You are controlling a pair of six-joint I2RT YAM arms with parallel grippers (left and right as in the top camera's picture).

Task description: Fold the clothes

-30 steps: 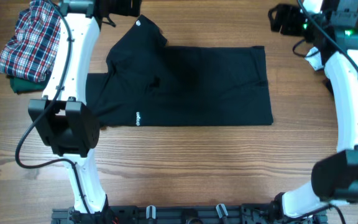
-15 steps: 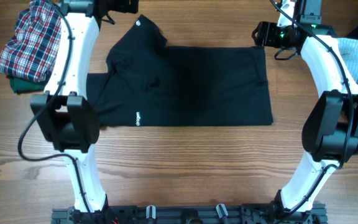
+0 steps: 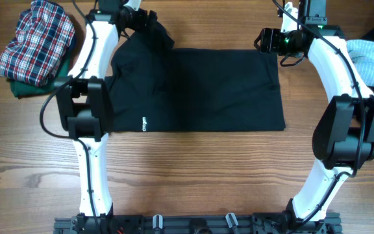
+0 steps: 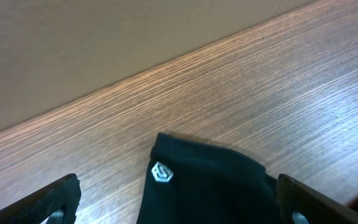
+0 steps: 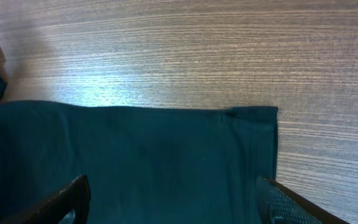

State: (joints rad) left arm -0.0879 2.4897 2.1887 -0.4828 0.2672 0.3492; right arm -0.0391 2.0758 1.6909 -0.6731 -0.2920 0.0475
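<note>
Large black short-sleeved cotton T-shirt (image 3: 200,91) lay flat mid-way across the brown wood-grain table (image 3: 193,169), hem toward the right arm and sleeves toward the left arm, already folded in half lengthwise. Left gripper (image 3: 140,18) hung at the far sleeve, jaws released wide and gripping nothing; in the left wrist view the sleeve tip with its small white logo badge (image 4: 160,173) sat between the fingers. Right gripper (image 3: 265,40) hovered at the far hem corner (image 5: 253,118), jaws also spread and empty. Main risk, as a judgement: the two grasps were uneven. The sleeve end looked bunched and doubled over, so the left jaws could pinch only the tip or one layer, and the body would drag or twist instead of lifting cleanly. On the right, the corner sat close to one finger rather than centred, so a close could catch just the seam edge and the fabric could slip out mid-fold. If one side held and the other let go, the fold line would skew. Coming down too low could scrape fingertips on the wood. Red-and-white plaid garment (image 3: 34,39) on a dark green garment (image 3: 21,88) lay near the left arm and a crumpled light blue garment (image 3: 369,62) lay beside the right arm; a wide swing could snag either pile.
</note>
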